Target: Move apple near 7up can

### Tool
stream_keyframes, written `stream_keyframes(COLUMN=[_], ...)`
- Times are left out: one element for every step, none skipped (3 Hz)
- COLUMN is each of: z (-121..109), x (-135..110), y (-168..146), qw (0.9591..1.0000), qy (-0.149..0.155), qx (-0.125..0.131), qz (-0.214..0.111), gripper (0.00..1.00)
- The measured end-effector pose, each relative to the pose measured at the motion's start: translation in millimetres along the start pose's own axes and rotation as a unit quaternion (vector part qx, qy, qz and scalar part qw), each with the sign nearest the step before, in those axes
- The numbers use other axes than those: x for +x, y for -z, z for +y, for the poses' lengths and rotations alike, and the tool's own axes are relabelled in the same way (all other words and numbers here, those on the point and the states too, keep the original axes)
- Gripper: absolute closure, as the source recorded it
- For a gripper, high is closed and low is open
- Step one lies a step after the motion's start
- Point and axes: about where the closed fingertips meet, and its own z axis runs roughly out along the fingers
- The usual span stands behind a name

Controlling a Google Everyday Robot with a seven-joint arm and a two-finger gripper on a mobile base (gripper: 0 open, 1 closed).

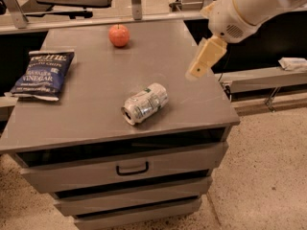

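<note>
1. Gripper (204,61), tan and wedge-shaped, hangs from a bulky white arm (249,6) above the right edge of the tabletop. It carries nothing, and I cannot tell whether it is open or closed. The arm is cut off by the top and right borders. Its height above the surface is hard to judge.
2. Grey flat tabletop (96,95) caps a grey drawer cabinet (129,166), which has a dark handle on its top drawer. The lower drawers run out of view at the bottom.
3. Dark blue crinkled chip bag (42,74) lies flat at the left edge, well apart from both task items. It probably plays no part here.
4. Silver-white dented aluminium 7up can (145,103) lies on its side near the front middle, its open end towards the viewer. Lying down, it could roll if nudged. Only a small green patch of its marking shows.
5. Small round orange-red apple (119,35) sits at the rear of the tabletop, well apart from the can, so the move is not yet done. Its stem is hard to make out.
</note>
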Motion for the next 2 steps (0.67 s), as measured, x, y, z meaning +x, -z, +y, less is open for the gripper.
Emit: stream_keyframes(z=[-36.2, -39.9], x=[-35.2, -37.0], y=[-28.1, -30.6], qw=[0.9969, 0.9963], qy=[-0.015, -0.017], qx=[0.028, 0.033], qz=[-0.072, -0.077], gripper=[0.0, 0.0])
